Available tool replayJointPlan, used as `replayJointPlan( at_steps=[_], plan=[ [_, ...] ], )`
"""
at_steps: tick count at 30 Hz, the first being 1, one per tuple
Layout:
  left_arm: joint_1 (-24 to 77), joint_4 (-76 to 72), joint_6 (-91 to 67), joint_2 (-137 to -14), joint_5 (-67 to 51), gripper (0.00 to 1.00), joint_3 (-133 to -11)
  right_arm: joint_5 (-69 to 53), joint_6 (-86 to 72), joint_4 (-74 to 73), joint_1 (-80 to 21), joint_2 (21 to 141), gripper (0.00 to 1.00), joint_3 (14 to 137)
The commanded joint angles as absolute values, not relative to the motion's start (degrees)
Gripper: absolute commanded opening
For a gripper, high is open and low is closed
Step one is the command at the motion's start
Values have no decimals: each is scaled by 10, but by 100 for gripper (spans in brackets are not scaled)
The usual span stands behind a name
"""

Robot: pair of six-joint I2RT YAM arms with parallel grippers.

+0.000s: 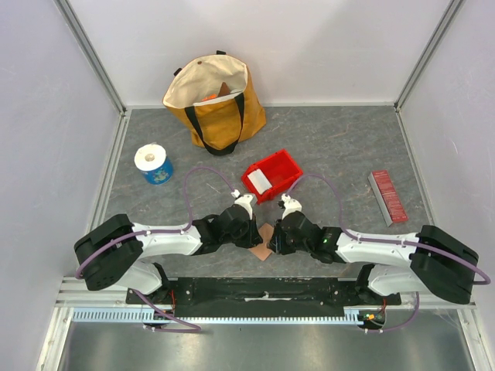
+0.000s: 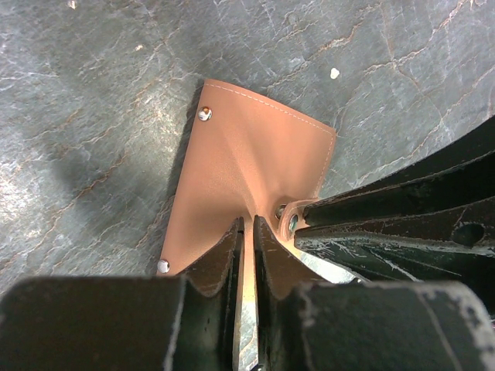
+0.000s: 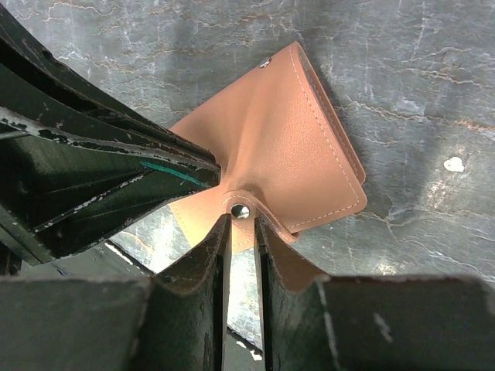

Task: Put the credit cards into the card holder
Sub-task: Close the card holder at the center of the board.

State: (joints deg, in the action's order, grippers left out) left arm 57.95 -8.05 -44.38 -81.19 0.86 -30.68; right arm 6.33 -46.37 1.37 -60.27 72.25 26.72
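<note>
Pinching from either side, the left gripper point(image 2: 246, 226) and right gripper point(image 3: 241, 222) each have their jaws narrowed onto a flap of the tan card holder point(image 1: 264, 247), which is spread between them. Just beyond their fingertips sits a red bin point(image 1: 288, 165) with a white card point(image 1: 261, 182) inside. Farther right of the right gripper lies a dark-red ribbed bar point(image 1: 387, 196). Beyond the left gripper stand a blue-and-white roll point(image 1: 155, 164) and a yellow tote bag point(image 1: 220, 116).

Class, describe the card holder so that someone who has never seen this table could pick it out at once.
Find the grey stone-patterned table, then the red bin near its middle. Between the bin and the table's near edge, the left fingers and right fingers pinch the card holder. It is small, flat and tan, with silver studs, unlike the red plastic bin.
</note>
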Motion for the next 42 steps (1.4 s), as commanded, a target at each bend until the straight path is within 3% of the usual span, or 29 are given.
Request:
replayJointPlan(
  at_steps=[1, 17, 42],
  plan=[
    [582, -80, -445, -819, 3, 14, -299, 84, -453, 32, -606, 733, 24, 289],
    [583, -80, -443, -819, 3, 14, -298, 123, -440, -21, -606, 770, 20, 321],
    [583, -74, -471, -823, 11, 15, -300, 94, -470, -23, -605, 651, 25, 261]
  ],
)
